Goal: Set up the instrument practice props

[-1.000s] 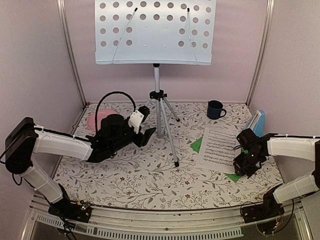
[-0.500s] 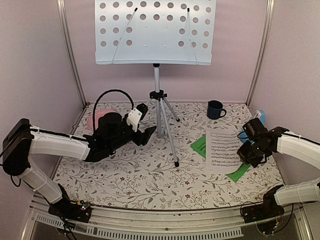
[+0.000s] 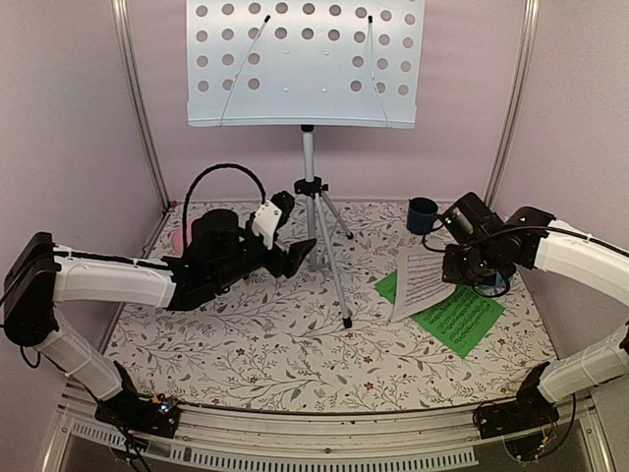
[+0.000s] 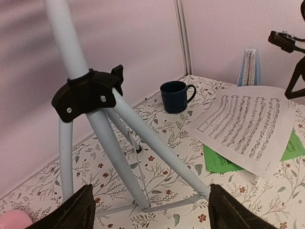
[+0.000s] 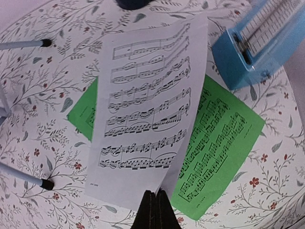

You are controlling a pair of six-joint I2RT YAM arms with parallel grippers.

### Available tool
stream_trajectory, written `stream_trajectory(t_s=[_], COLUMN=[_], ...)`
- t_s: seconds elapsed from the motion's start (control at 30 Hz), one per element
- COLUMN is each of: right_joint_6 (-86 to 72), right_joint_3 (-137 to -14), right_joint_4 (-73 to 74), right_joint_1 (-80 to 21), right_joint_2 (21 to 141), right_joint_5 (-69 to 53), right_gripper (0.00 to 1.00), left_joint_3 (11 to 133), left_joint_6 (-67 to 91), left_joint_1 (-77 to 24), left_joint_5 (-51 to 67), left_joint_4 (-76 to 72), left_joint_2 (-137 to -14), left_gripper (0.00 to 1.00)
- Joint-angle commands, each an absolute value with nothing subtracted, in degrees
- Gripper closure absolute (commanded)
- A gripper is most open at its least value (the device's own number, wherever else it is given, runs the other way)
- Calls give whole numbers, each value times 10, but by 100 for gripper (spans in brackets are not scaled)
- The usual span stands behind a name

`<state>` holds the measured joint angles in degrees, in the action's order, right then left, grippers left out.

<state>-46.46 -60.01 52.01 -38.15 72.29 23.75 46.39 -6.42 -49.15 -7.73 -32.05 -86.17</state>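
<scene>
The white page (image 5: pixel 147 105) has just come up off the desk (image 3: pixel 275 344). A second ago it lay flat over the green page (image 5: pixel 219 148) at the right of the overhead view, with the right arm low beside it. Now the right fingers (image 5: pixel 155 212) are pressed together on the page's near edge. The arm has risen toward the mug (image 3: pixel 423 213), so the sheet hangs tilted with its far end low over the desk. The green page lies flat and far more exposed. The metronome (image 5: pixel 257 43) stands just beyond both sheets, at the upper right of the right wrist view.

On the left of the overhead view, the left fingers (image 4: pixel 71 212) have spread wide and hold nothing. They are still close to the tripod (image 4: pixel 143 138) and face its legs without touching them.

The stand (image 3: pixel 305 64) is upright at centre back, and its perforated tray is bare. This looks like the start of carrying the first sheet to the tray, with the left arm perhaps readying to steady the tripod. The thin sheet, pinched at one edge, may flop or slip on the way.
</scene>
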Motion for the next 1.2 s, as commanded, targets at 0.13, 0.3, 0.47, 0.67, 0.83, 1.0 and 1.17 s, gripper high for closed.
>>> stream_trajectory(t_s=[0.13, 0.3, 0.47, 0.67, 0.83, 1.0, 1.17], right_joint_6=[-288, -180, -71, 4, 71, 93, 98], right_joint_3=[-736, -792, -854, -921, -950, -955, -958], right_joint_4=[586, 586, 618, 635, 647, 653, 655], right_joint_1=[-447, -448, -450, -457, -463, -487, -513], right_joint_2=[711, 684, 687, 691, 692, 695, 704], right_joint_5=[306, 288, 294, 305, 250, 222, 218], right_gripper=[100, 100, 100, 100, 100, 100, 100], left_joint_3=[504, 512, 540, 605, 708, 844, 939], left_joint_6=[-70, -85, -118, -174, -219, -270, -330], left_joint_1=[-499, -500, -499, -500, -511, -539, -572], left_joint_5=[-30, -18, 41, 115, 137, 127, 89], left_joint_4=[-316, -310, -277, -226, -153, -41, 48], left_joint_2=[-873, -869, -860, -870, -916, -985, -1050], left_gripper=[17, 17, 16, 17, 17, 13, 13])
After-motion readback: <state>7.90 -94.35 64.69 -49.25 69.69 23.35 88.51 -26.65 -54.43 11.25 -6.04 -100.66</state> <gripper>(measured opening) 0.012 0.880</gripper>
